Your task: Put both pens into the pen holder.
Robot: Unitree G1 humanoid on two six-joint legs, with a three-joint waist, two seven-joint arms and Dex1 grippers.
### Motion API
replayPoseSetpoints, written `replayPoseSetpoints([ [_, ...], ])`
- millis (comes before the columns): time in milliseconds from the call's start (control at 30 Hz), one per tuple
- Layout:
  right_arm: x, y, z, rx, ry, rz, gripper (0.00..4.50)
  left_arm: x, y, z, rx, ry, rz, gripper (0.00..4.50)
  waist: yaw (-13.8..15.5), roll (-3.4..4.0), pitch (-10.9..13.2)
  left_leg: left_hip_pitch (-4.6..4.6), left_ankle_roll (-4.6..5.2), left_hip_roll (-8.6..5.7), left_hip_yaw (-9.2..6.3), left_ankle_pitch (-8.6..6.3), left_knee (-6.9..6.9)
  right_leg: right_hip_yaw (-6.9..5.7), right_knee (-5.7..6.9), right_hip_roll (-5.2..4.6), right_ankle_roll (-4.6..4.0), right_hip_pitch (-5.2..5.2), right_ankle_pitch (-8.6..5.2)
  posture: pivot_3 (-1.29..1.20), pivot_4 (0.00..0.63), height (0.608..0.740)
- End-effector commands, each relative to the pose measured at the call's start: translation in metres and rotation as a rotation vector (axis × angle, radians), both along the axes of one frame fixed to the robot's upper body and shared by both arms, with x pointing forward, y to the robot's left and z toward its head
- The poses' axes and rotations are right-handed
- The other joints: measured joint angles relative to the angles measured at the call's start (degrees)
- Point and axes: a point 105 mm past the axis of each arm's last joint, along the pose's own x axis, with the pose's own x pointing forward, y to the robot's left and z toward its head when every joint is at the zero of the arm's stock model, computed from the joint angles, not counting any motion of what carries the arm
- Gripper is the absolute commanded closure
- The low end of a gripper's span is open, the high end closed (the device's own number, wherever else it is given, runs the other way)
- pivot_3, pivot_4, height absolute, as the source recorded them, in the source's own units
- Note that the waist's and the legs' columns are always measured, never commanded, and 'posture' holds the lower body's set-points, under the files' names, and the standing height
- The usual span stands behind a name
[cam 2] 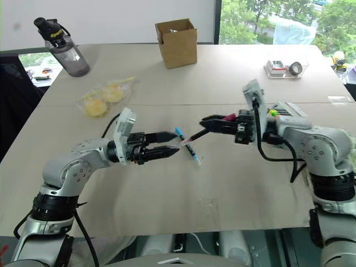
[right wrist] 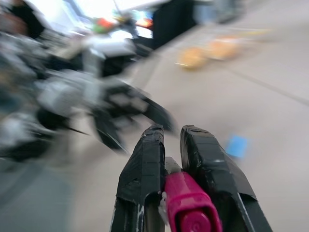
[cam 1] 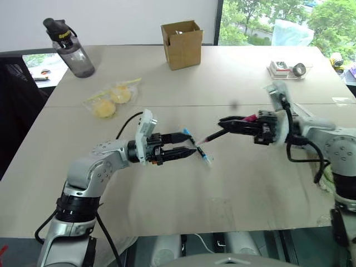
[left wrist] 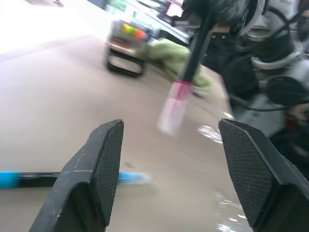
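Observation:
My right gripper (cam 1: pixel 221 123) is shut on the pen with the pink cap (right wrist: pixel 190 208), holding it above the table; its barrel (cam 1: pixel 210 136) slants down toward my left gripper. The pen with light-blue ends (cam 1: pixel 199 149) lies flat on the table just past the left fingertips (cam 1: pixel 193 151). My left gripper (cam 1: pixel 190 143) points at the right one, open, with nothing between its fingers (left wrist: pixel 96 169). Through their gap the held pen (left wrist: pixel 190 58) hangs in front. The pen holder (left wrist: pixel 126 46), black with coloured marker tips, stands on the table beyond the right arm.
A cardboard box (cam 1: pixel 182 43) stands at the back middle and a dark water bottle (cam 1: pixel 69 47) at the back left. A bag with yellow pieces (cam 1: pixel 111 97) lies left of centre. A clear tray with a tape roll (cam 1: pixel 289 69) sits at the back right. A green cloth (left wrist: pixel 178 58) lies beside the holder.

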Motion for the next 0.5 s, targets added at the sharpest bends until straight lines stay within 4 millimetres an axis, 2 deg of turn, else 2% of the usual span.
replayPoseSetpoints([
  [33, 0.001, -0.025, 0.025, -0.111, -0.209, -0.115, 4.42, 0.001, -0.003, 0.024, 0.034, -0.144, 0.011, 1.21, 0.0, 0.01, 0.0, -0.02, 0.00, 0.00, 0.00, 0.00, 0.00, -0.01, -0.01, 0.00, 0.00, -0.01, 0.00, 0.00, 0.150, 0.736],
  [100, -0.001, -0.041, 0.030, -0.233, -0.274, -0.166, 4.42, 0.002, -0.009, 0.030, 0.035, -0.172, -0.003, 1.21, 0.0, 0.04, 0.0, -0.07, 0.00, 0.00, 0.00, 0.00, 0.00, 0.00, -0.04, 0.01, 0.00, -0.04, 0.00, 0.00, 0.150, 0.736],
  [200, -0.001, -0.074, 0.041, -0.509, -0.391, -0.296, 4.42, 0.002, -0.027, 0.032, 0.095, -0.221, -0.058, 1.21, 0.2, 0.04, 0.0, -0.28, -0.04, 0.01, -0.07, 0.02, 0.02, -0.15, -0.12, 0.01, 0.01, -0.15, 0.00, 0.00, 0.150, 0.736],
  [267, -0.004, -0.087, 0.049, -0.665, -0.444, -0.333, 4.42, 0.002, -0.038, 0.033, 0.147, -0.264, -0.089, 1.21, 0.2, 0.11, 0.1, -0.32, -0.04, 0.00, -0.08, 0.02, 0.02, -0.16, -0.14, 0.01, 0.01, -0.17, 0.00, 0.00, 0.150, 0.736],
  [367, -0.011, -0.092, 0.063, -0.773, -0.487, -0.357, 4.42, 0.007, -0.054, 0.042, 0.169, -0.324, -0.094, 1.21, 0.0, 0.11, 0.1, -0.35, -0.08, 0.01, -0.09, 0.05, 0.01, -0.17, -0.20, 0.03, 0.01, -0.17, 0.00, 0.00, 0.150, 0.736],
  [500, -0.014, -0.090, 0.077, -0.800, -0.527, -0.362, 4.42, 0.001, -0.072, 0.045, 0.200, -0.363, -0.129, 1.21, -0.5, 0.14, 0.1, -0.33, -0.19, 0.04, -0.12, 0.11, 0.02, -0.09, -0.21, 0.09, 0.01, -0.17, 0.00, 0.00, 0.150, 0.736],
])
